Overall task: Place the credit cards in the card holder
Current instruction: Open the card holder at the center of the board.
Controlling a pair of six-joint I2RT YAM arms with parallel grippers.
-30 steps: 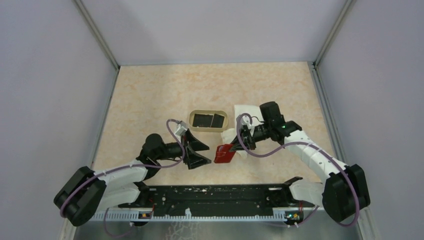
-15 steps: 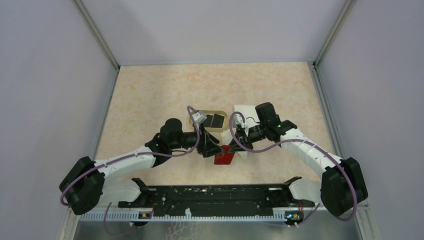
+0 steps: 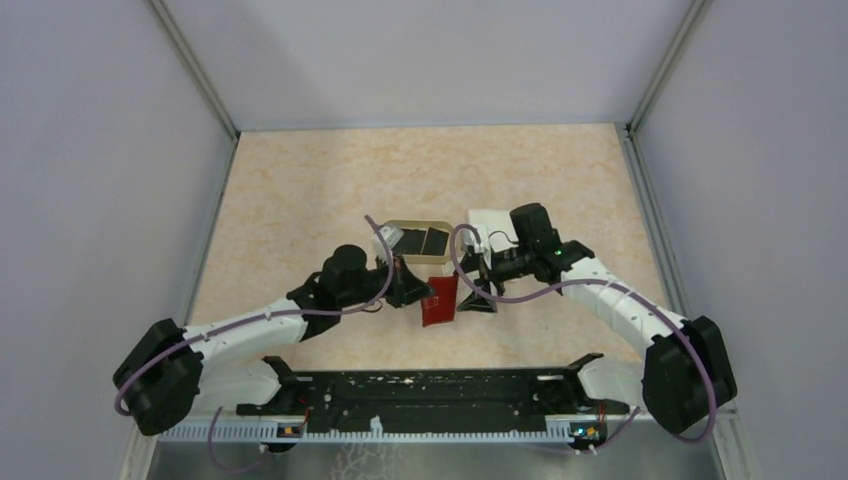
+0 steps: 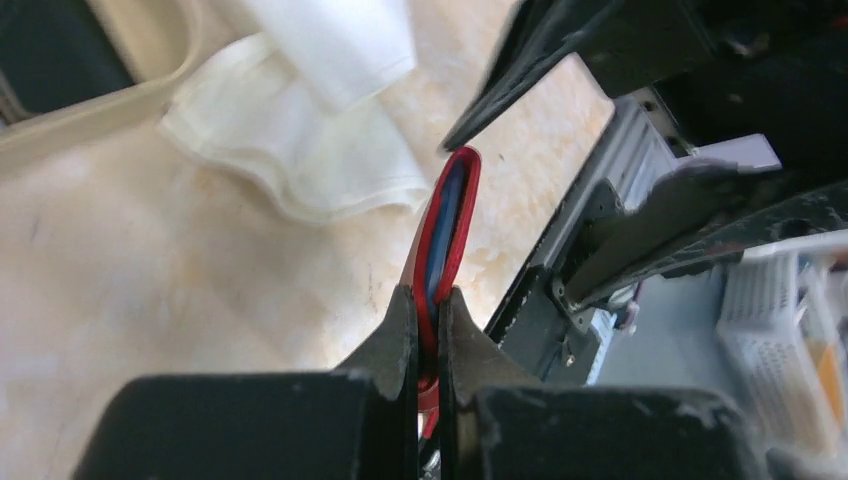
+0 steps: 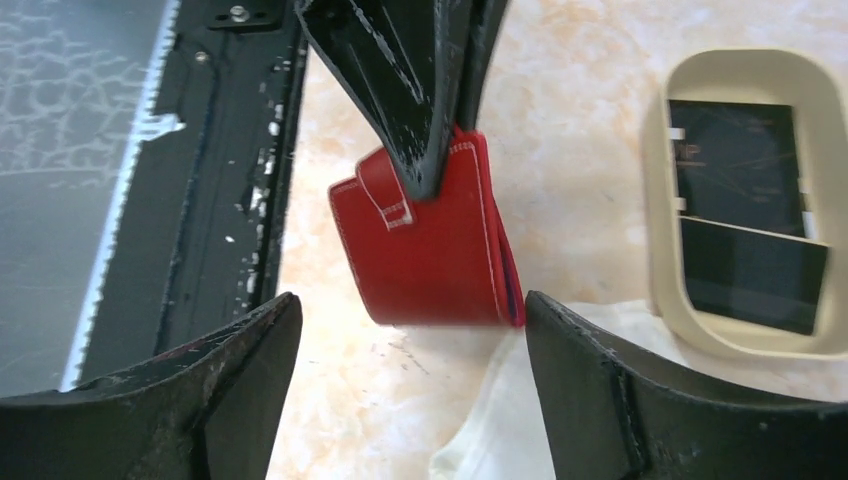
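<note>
The red card holder [image 3: 440,299] hangs folded above the table between the two arms. My left gripper [image 3: 426,291] is shut on its left edge; in the left wrist view the jaws [image 4: 428,300] pinch the card holder [image 4: 446,235] edge-on, with a blue card [image 4: 447,215] showing inside the fold. My right gripper [image 3: 478,291] stands open just right of the holder, its fingers [image 5: 240,360] either side of the card holder [image 5: 430,250] without touching it. Two black credit cards [image 5: 745,210] lie in the tan tray [image 5: 655,210].
A crumpled white cloth [image 4: 300,150] lies on the table under the right gripper, next to the tan oval tray [image 3: 391,228]. The black rail of the arm bases [image 3: 430,395] runs along the near edge. Grey walls close in the table.
My left arm swung right and shut on the card holder. My right gripper, which held the holder before, has opened and let it go. The holder now hangs more upright.
</note>
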